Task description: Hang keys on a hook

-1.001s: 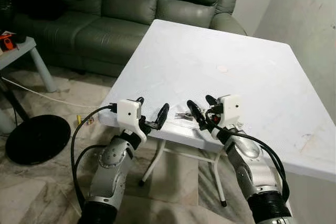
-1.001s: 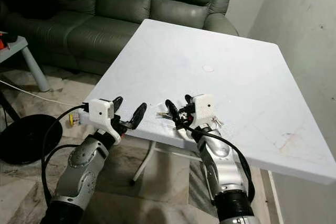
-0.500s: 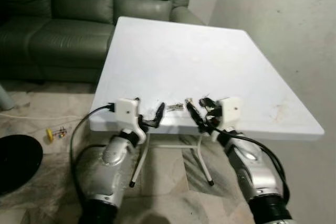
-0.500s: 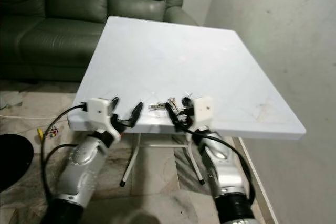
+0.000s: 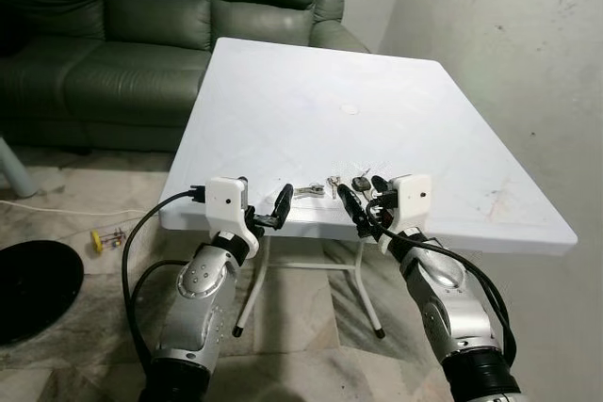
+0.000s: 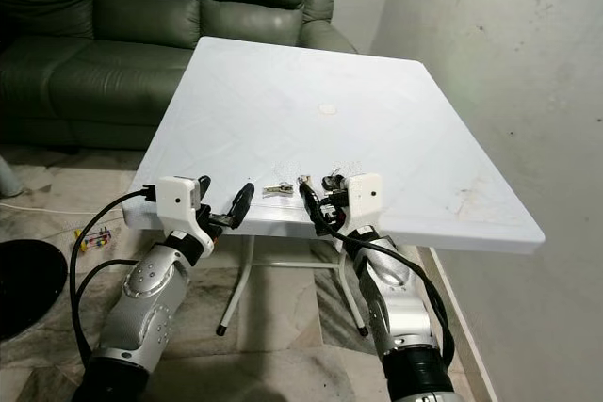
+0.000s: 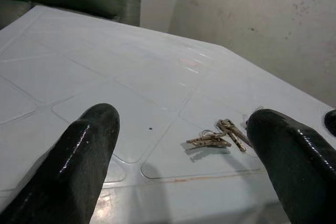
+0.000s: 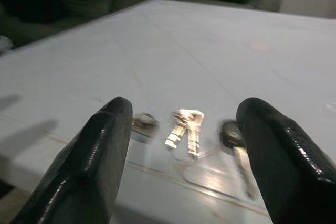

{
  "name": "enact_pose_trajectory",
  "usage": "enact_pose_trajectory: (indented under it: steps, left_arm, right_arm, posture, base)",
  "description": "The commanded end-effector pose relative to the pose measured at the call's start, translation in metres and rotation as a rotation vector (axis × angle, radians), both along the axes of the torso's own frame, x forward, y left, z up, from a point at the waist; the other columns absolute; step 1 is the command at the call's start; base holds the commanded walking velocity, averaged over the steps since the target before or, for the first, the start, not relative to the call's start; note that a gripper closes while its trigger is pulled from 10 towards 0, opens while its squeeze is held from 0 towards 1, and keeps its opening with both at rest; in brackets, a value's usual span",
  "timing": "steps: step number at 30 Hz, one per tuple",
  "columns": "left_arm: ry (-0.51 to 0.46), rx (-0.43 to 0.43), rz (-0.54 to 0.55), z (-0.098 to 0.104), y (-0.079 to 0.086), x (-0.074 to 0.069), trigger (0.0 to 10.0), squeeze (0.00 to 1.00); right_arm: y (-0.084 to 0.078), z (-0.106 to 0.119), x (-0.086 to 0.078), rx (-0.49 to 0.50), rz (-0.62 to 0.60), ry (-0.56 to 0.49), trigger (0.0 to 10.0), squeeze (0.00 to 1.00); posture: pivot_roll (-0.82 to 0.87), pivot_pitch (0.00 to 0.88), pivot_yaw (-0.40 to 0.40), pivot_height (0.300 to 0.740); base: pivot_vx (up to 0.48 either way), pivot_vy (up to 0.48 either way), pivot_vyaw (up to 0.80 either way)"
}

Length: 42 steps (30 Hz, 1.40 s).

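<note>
Camera has swung since earlier, table point(image 5: 283, 101) now squarer; keys point(image 5: 332, 186) lie flat by its near edge between wide-open left gripper point(image 5: 265, 202) and right gripper point(image 5: 363, 201); risk: fingers skid them off the edge; no hook visible.

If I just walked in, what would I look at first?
Probably the big white table in front of the green sofa. Then the small bunch of keys lying near the table's front edge, with the left tool and right tool open on either side of it.
</note>
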<state>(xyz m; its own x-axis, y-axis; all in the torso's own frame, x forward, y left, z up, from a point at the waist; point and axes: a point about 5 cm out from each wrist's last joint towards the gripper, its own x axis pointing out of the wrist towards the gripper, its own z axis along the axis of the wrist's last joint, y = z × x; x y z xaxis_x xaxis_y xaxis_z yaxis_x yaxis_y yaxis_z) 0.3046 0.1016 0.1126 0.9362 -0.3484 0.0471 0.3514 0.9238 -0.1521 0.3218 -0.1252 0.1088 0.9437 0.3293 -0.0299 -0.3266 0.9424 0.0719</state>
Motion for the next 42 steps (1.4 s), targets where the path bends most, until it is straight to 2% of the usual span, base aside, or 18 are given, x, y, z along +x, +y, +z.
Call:
enact_pose_trajectory:
  steps: [1,7,13,15,21,23,24,25,26,34,35,42]
  left_arm:
    - [-0.015,0.012,-0.038,0.004,-0.005,-0.002,10.0,0.0]
    - [-0.035,0.019,-0.098,0.009,-0.008,-0.009,10.0,0.0]
    - [-0.038,0.03,-0.114,0.01,-0.009,-0.014,10.0,0.0]
    - [-0.046,0.039,-0.131,0.013,-0.01,-0.018,10.0,0.0]
    - [-0.048,0.038,-0.147,0.016,-0.01,-0.022,10.0,0.0]
    - [-0.047,0.04,-0.147,0.016,-0.01,-0.022,10.0,0.0]
    - [-0.047,0.041,-0.148,0.017,-0.01,-0.022,10.0,0.0]
    - [-0.047,0.042,-0.15,0.017,-0.01,-0.022,10.0,0.0]
    - [-0.048,0.042,-0.15,0.018,-0.01,-0.022,10.0,0.0]
    - [-0.062,0.037,-0.169,0.024,-0.014,-0.02,10.0,0.0]
    - [-0.064,0.036,-0.174,0.025,-0.015,-0.02,10.0,0.0]
    - [-0.066,0.028,-0.196,0.029,-0.021,-0.022,10.0,0.0]
  right_arm:
    - [-0.007,0.004,0.005,-0.031,-0.056,-0.005,10.0,0.0]
    - [-0.012,0.005,0.009,-0.036,-0.094,0.016,10.0,0.0]
    - [-0.015,0.013,0.01,-0.051,-0.119,-0.064,10.0,0.0]
    - [-0.016,0.009,0.018,-0.058,-0.139,0.013,10.0,0.0]
    - [-0.013,0.01,0.028,-0.083,-0.162,0.038,10.0,0.0]
    - [-0.01,0.012,0.031,-0.05,-0.142,0.034,10.0,0.0]
    - [-0.009,0.012,0.033,-0.049,-0.15,0.038,10.0,0.93]
    - [-0.009,0.013,0.035,-0.052,-0.158,0.042,10.0,0.93]
    - [-0.007,0.014,0.037,-0.042,-0.158,0.038,10.0,1.0]
    - [0.003,0.018,0.047,-0.028,-0.162,0.055,10.0,1.0]
    - [0.008,0.019,0.049,-0.028,-0.157,0.059,10.0,0.0]
    - [0.018,0.023,0.056,0.035,-0.178,0.091,10.0,0.0]
  posture:
    - [0.05,0.0,-0.122,0.715]
    - [0.05,0.0,-0.122,0.715]
    - [0.06,0.0,-0.123,0.715]
    - [0.07,0.014,-0.127,0.715]
    - [0.08,0.033,-0.129,0.715]
    - [0.08,0.036,-0.13,0.715]
    - [0.08,0.039,-0.13,0.715]
    - [0.08,0.039,-0.13,0.715]
    - [0.08,0.041,-0.131,0.715]
    - [0.09,0.043,-0.132,0.715]
    - [0.09,0.048,-0.131,0.715]
    - [0.09,0.066,-0.132,0.715]
  base:
    - [0.0,0.0,0.0]
    - [0.0,0.0,0.0]
    - [0.0,0.0,0.0]
    - [0.0,0.0,0.0]
    - [0.0,0.0,0.0]
    - [0.0,0.0,0.0]
    - [0.0,0.0,0.0]
    - [0.0,0.0,0.0]
    - [0.0,0.0,0.0]
    - [0.0,0.0,0.0]
    - [0.0,0.0,0.0]
    - [0.0,0.0,0.0]
